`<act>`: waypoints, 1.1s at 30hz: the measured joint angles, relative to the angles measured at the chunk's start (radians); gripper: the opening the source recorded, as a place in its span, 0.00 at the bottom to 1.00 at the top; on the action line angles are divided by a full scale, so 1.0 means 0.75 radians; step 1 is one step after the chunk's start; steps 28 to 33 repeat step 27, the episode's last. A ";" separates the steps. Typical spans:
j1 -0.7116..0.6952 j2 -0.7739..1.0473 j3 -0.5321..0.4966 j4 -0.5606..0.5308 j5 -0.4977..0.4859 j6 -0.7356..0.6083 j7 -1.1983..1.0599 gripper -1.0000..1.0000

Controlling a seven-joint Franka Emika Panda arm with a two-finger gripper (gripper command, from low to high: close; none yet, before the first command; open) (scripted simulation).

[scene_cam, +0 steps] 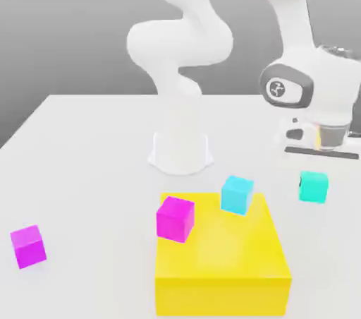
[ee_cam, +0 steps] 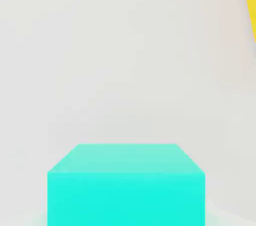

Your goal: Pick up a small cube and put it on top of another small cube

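The small cube [scene_cam: 313, 187], plain turquoise-green, lies directly beneath the white hand at the exterior view's right, past the yellow block's far right corner. My gripper [scene_cam: 315, 169] is lowered straight over it and shut on it. In the hand view the small cube [ee_cam: 126, 185] looms close and centred under the hand, on the pale table. I cannot tell whether the cube rests on the table or hangs just above it.
A large yellow block [scene_cam: 222, 261] stands at the front middle, and its edge [ee_cam: 250, 0] shows in the hand view. A sky-cyan cube [scene_cam: 237, 194] and a magenta cube [scene_cam: 175, 219] sit on it. Another magenta cube [scene_cam: 28, 245] lies at the front left. The arm's white base [scene_cam: 180, 148] stands behind.
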 joint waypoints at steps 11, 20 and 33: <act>-0.398 -0.319 -0.277 0.114 0.205 -0.390 0.201 0.00; -0.643 -0.499 -0.460 0.112 0.320 -0.595 0.626 0.00; -0.670 -0.360 -0.441 0.064 0.295 -0.413 0.675 1.00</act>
